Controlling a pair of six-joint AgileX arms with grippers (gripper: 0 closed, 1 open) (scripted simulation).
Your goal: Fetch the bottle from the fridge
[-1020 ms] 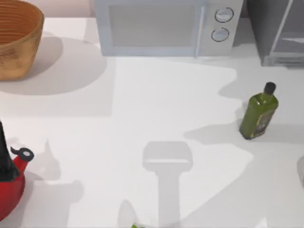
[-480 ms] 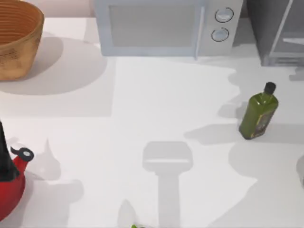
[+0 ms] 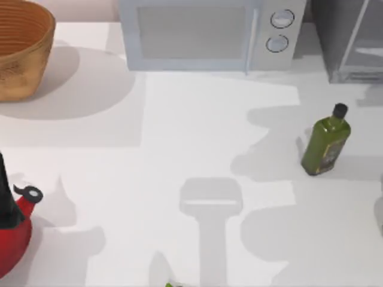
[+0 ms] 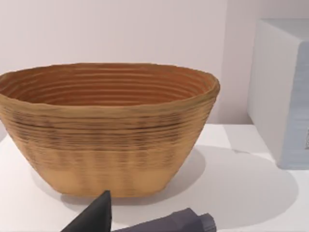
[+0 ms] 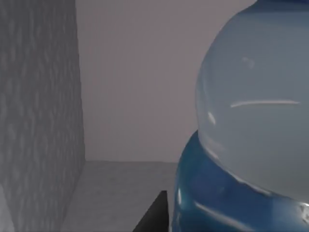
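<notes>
Bottle close against right wrist camera, rounded body nearest

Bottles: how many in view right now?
2. The green glass bottle stands on the table's right side, in front of the fridge. The bottle, pale and blue, looms close in the right wrist view inside a grey enclosure. Others may be hidden.

Overhead, the top camera looks down at a slant on the table. The left wrist camera sits low and close, facing the basket, which the top view shares far left. The right wrist camera is pressed against the bottle.
</notes>
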